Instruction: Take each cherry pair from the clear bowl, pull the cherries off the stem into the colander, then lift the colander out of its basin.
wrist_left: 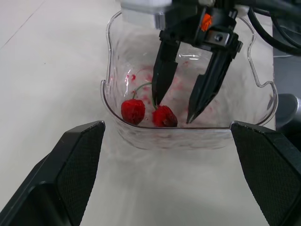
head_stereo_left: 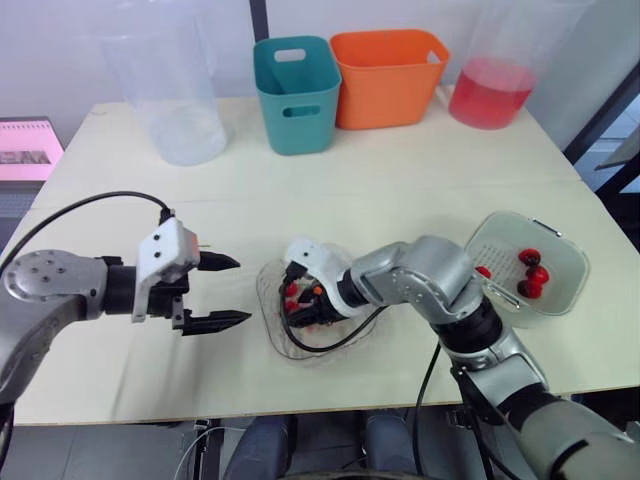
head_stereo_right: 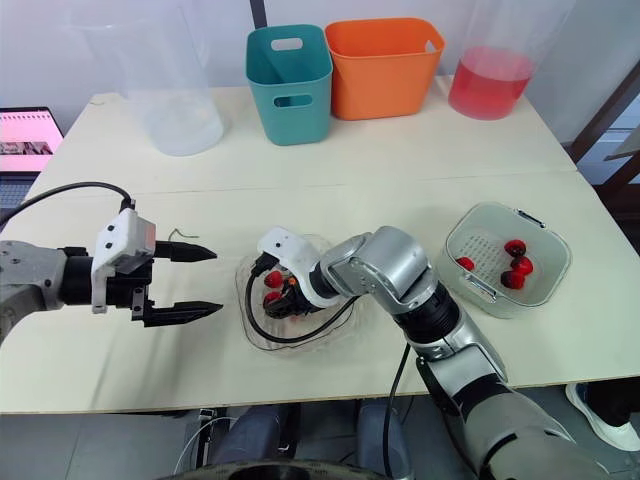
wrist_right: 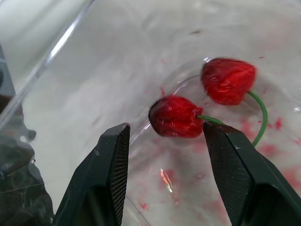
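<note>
Hovering low inside the clear bowl at the lower middle of the frame, the right gripper has its black fingers parted, nothing clamped, with one cherry of the cherry pair sitting between the tips. That pair is two glossy red fruits joined by a curved green stem, lying on the juice-smeared bowl floor. Left gripper hangs wide open and empty just left of the bowl, and the colander at lower right holds a few loose cherries.
</note>
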Robot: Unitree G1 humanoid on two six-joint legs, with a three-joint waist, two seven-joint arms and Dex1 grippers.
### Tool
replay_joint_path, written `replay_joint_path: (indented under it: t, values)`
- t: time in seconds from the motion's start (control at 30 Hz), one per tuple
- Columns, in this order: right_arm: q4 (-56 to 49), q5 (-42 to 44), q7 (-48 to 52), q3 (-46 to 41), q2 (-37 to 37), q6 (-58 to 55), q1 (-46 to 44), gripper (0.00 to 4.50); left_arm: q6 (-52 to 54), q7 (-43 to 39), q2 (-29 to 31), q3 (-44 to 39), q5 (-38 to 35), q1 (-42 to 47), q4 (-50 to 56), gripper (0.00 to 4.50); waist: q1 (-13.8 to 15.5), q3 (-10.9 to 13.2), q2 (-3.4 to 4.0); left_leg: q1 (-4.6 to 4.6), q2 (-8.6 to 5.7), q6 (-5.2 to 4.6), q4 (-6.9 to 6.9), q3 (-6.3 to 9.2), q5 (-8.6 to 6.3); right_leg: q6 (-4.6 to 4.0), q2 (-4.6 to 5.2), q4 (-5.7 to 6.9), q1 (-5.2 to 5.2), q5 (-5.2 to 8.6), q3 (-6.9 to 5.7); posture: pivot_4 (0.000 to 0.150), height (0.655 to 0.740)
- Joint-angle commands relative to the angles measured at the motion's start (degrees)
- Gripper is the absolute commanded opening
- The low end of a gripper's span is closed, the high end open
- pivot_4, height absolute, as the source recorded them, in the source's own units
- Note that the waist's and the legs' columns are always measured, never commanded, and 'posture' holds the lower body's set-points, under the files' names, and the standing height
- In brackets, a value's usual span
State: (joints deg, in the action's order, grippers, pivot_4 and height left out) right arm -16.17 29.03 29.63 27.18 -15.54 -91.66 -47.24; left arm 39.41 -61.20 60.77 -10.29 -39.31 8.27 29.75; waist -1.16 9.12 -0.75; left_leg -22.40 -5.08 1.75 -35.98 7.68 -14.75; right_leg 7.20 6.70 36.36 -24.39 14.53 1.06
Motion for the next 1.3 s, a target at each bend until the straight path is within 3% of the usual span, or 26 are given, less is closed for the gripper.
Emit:
replay_joint_path:
  t: [0.03, 0.23, 0.33, 0.43, 0.47, 0.6, 0.77, 0.9, 0.93, 0.97, 1.03, 1.13, 1.3]
  values:
    - [-2.9, -0.3, -0.2, 2.9, -1.3, 2.6, -1.8, 2.61, -0.6, 0.1, 0.0, -0.8, 0.0, 0.9, 0.7, 4.50, 0.0, 0.0, 0.00, 0.00, 0.00, 0.00, 0.00, 0.00, 0.00, 0.00, 0.00, 0.00, 0.00, 0.00, -0.01, 0.150, 0.7400]
    - [-1.4, -1.6, -1.2, 4.1, -1.0, 5.3, -2.2, 2.61, -0.6, 0.2, -0.2, -1.0, 0.0, 0.7, 0.8, 4.50, -0.1, 0.0, 0.00, 0.00, 0.01, 0.00, 0.01, 0.00, 0.00, 0.00, -0.02, 0.00, -0.01, 0.00, 0.00, 0.150, 0.7400]
    - [-1.0, -2.1, -1.8, 4.0, -0.5, 6.1, -2.1, 1.89, -0.6, 0.2, -0.2, -1.0, 0.1, 0.5, 0.7, 4.50, 0.0, 0.0, 0.00, 0.00, 0.01, 0.00, 0.01, 0.00, 0.00, 0.00, -0.02, 0.01, -0.02, 0.00, 0.00, 0.150, 0.7400]
    - [-1.3, -2.3, -2.0, 4.0, -0.6, 6.2, -2.1, 0.29, -0.8, 0.2, -0.2, -1.0, 0.3, 0.4, 0.7, 4.50, 0.0, 0.0, 0.00, 0.00, 0.01, 0.00, 0.01, 0.00, 0.00, 0.00, -0.02, 0.01, -0.02, 0.00, 0.00, 0.150, 0.7400]
    - [-1.7, -2.2, -1.9, 4.0, -1.0, 6.3, -2.1, 0.06, -0.9, 0.2, -0.2, -1.0, 0.4, 0.3, 0.7, 4.50, 0.0, 0.0, 0.00, 0.00, 0.01, 0.00, 0.01, 0.00, 0.00, 0.00, -0.02, 0.01, -0.02, 0.00, 0.00, 0.150, 0.7400]
    - [-5.0, -2.1, 0.5, 5.5, -5.7, 8.8, -3.5, 0.06, -1.1, -0.2, -0.1, -1.0, 0.6, 0.2, 0.3, 4.50, 0.1, 0.0, 0.01, 0.00, 0.00, 0.00, 0.00, 0.00, 0.00, 0.00, -0.01, 0.00, -0.01, 0.00, 0.00, 0.150, 0.7400]
    - [-9.6, -5.8, 6.8, 10.9, -18.1, 18.9, -6.6, 0.06, -1.3, -0.6, -0.1, -0.9, 0.9, 0.3, -0.1, 4.50, 0.2, 0.0, 0.00, -0.01, -0.01, -0.11, -0.02, -0.01, -0.06, 0.00, 0.00, -0.02, 0.01, 0.00, -0.04, 0.150, 0.7400]
    - [-9.7, -6.0, 10.5, 9.7, -21.2, 22.3, -6.7, 0.06, -1.6, -1.0, -0.2, -0.7, 1.3, 0.6, -0.5, 4.50, -0.1, 0.0, 0.00, -0.01, 0.02, -0.12, 0.00, -0.03, -0.07, 0.01, -0.03, -0.04, 0.03, 0.00, -0.05, 0.150, 0.7400]
    - [-9.7, -6.1, 11.2, 9.6, -21.4, 22.9, -6.6, 0.56, -1.7, -1.1, -0.2, -0.6, 1.4, 0.7, -0.6, 4.50, -0.2, 0.0, 0.00, -0.01, 0.04, -0.13, 0.01, -0.04, -0.07, 0.01, -0.06, -0.04, 0.01, 0.00, -0.05, 0.150, 0.7400]
    - [-9.6, -6.2, 11.6, 9.5, -21.3, 23.1, -6.7, 0.74, -1.7, -1.3, -0.2, -0.5, 1.5, 0.9, -0.7, 4.50, -0.3, 0.0, 0.00, -0.01, 0.04, -0.13, 0.03, -0.04, -0.07, 0.01, -0.07, -0.04, -0.01, 0.00, -0.05, 0.150, 0.7400]
    - [-9.1, -6.6, 11.8, 9.4, -20.6, 22.9, -6.9, 1.86, -1.8, -1.4, -0.2, -0.3, 1.6, 1.2, -0.9, 4.50, -0.1, 0.0, 0.00, -0.01, 0.05, -0.13, 0.03, -0.04, -0.07, 0.01, -0.05, -0.04, -0.02, 0.00, -0.04, 0.150, 0.7400]
    - [-7.5, -7.3, 11.1, 10.3, -17.8, 21.5, -7.6, 3.08, -1.9, -1.5, -0.1, 0.0, 1.6, 1.4, -0.8, 4.50, 0.1, 0.0, 0.00, -0.01, 0.04, -0.13, 0.02, -0.03, -0.07, 0.00, -0.04, -0.04, 0.00, 0.00, -0.04, 0.150, 0.7400]
    - [-4.3, -9.7, 9.7, 13.5, -14.2, 19.6, -7.9, 3.08, -1.9, -2.3, 1.0, -0.2, 2.2, 0.7, 0.0, 4.50, 0.0, 0.0, 0.00, -0.01, 0.04, -0.09, 0.02, -0.02, -0.05, 0.00, -0.03, -0.03, 0.00, 0.00, -0.03, 0.150, 0.7400]
